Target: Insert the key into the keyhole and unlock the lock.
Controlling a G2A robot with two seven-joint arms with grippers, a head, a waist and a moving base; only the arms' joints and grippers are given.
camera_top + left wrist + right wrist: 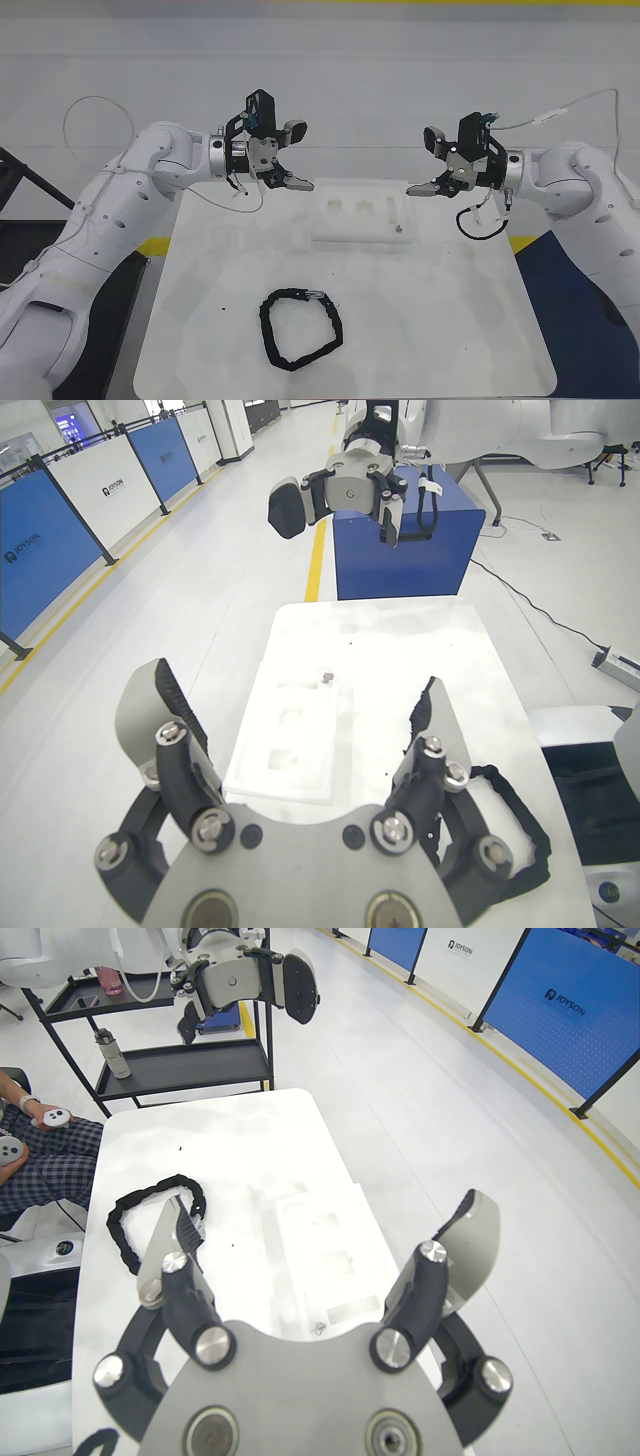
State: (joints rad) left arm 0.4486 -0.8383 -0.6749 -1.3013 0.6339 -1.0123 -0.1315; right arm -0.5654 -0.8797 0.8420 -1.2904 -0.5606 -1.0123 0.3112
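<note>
A black chain lock (300, 328) lies in a loop on the white table (200, 340), its metal lock head (313, 295) at the far side of the loop. The small key (399, 229) rests at the right end of a white foam tray (360, 218). My left gripper (296, 157) hangs open above the table's far left edge, left of the tray. My right gripper (427, 163) hangs open above the far right, just beyond the key. The left wrist view shows the key (327, 676) and chain (525, 825); the right wrist view shows the key (318, 1326) and chain (150, 1193).
The foam tray (300, 760) has three rectangular recesses. A blue cabinet (405, 555) stands off the table's right end, and a black shelf cart (185, 1063) with a bottle off its left end. Bare tabletop surrounds the chain.
</note>
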